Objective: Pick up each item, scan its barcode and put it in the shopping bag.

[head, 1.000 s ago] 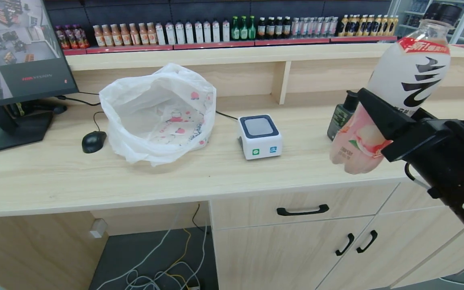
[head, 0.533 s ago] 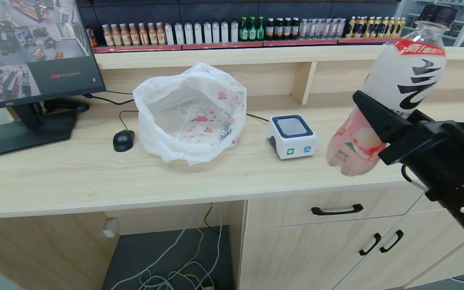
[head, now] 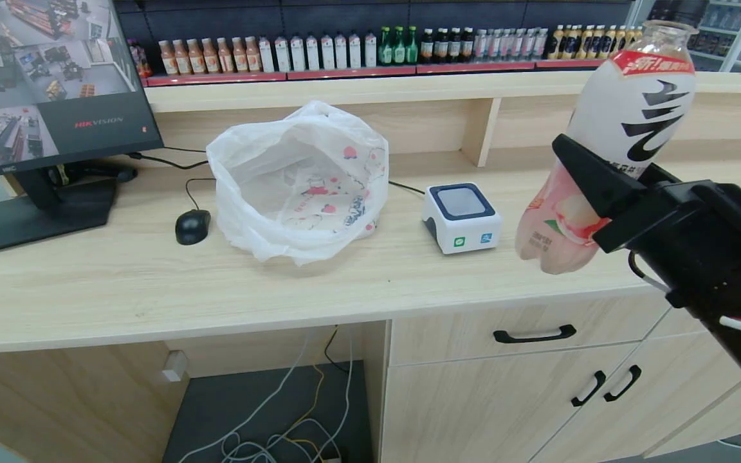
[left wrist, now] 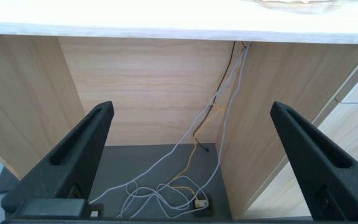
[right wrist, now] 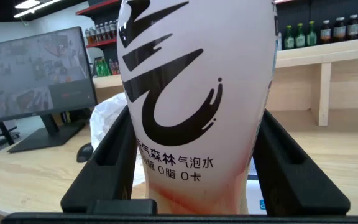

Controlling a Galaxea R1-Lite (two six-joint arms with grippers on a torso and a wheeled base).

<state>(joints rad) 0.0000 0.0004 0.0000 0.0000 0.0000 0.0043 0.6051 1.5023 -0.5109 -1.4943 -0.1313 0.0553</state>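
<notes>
My right gripper (head: 597, 185) pinches the peach drink bottle (head: 634, 122) round its lower half, holding it tilted near the counter's (head: 87, 289) front edge, right of the barcode scanner (head: 462, 217). My left gripper (left wrist: 191, 106) hangs spread wide in front of the counter. I'd carry the bottle left over the bare counter and turn its barcode to the scanner window, stopping short of the shopping bag (head: 296, 186) just beyond.

Bottle (head: 640, 96) white with black swirl — pink base, bag (head: 293, 186) white, red prints, scanner (head: 462, 222) white, navy-topped, table (head: 119, 289) pale woodgrain
</notes>
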